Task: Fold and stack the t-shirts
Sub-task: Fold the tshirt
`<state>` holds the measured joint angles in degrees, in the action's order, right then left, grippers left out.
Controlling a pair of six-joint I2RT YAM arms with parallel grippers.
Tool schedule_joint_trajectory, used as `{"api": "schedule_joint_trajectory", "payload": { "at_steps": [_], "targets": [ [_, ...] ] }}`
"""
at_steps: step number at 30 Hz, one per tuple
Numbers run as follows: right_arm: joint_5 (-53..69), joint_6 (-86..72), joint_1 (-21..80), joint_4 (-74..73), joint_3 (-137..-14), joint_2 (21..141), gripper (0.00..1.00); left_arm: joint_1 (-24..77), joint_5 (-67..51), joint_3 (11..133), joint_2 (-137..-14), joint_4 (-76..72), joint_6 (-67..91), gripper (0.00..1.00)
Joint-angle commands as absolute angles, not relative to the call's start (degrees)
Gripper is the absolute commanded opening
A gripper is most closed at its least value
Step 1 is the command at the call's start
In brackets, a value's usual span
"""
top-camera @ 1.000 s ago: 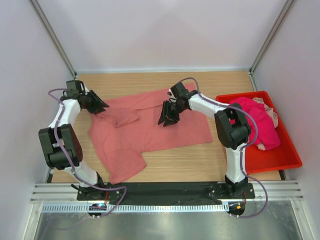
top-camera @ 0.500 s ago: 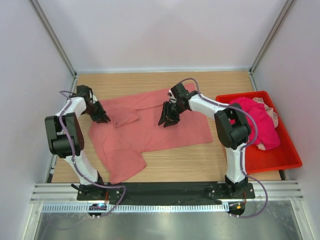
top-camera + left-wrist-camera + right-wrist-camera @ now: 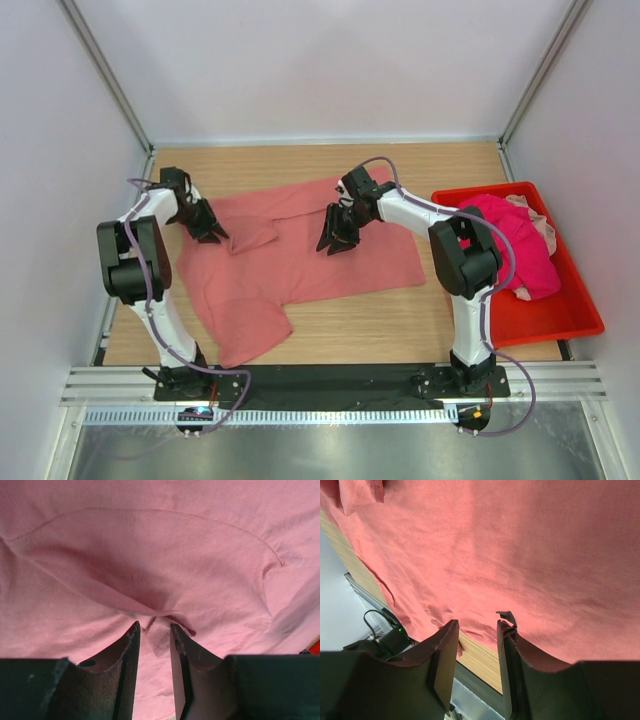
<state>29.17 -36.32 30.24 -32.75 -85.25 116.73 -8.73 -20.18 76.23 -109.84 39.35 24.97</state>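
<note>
A: Looked down on a wooden desk (image 3: 400,320), boxed in by pale walls (image 3: 320,70) at the back and both sides.

B: Found the salmon t-shirt (image 3: 300,260) spread flat over the middle, reaching from far centre to near left.

A: Noted bare wood behind it and along the near right.

B: Spotted the red bin (image 3: 565,325) close to the right wall, with a magenta t-shirt (image 3: 515,250) heaped inside beside a pale pink t-shirt (image 3: 540,225).

A: Caught the left gripper (image 3: 153,626) down on the shirt's far left part, fingers (image 3: 127,650) narrowly apart, a pucker of cloth at the tips. Could not tell whether pinched.

B: Saw the right gripper (image 3: 477,622) over the shirt's far middle, fingers spread, holding nothing.
</note>
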Motion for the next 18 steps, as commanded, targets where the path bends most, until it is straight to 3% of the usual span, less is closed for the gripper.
{"api": "schedule_joint_trajectory", "payload": {
  "at_steps": [1, 8, 18],
  "targets": [
    [30.06, -35.95, 29.97, -31.73, -85.25, 113.29, 0.43, -8.44, -22.85, 78.40, -111.53, 38.15, 25.22, 0.32],
    [30.06, -35.86, 29.88, -31.82, -84.99, 113.38, 0.43, -7.65, -24.35, 79.19, -112.85, 37.09, 26.02, 0.34],
    [30.23, -35.77, 29.71, -31.55, -84.82, 113.47, 0.43, -7.29, -24.61, 79.80, -113.29, 36.39, 27.42, 0.21]
  ]
}}
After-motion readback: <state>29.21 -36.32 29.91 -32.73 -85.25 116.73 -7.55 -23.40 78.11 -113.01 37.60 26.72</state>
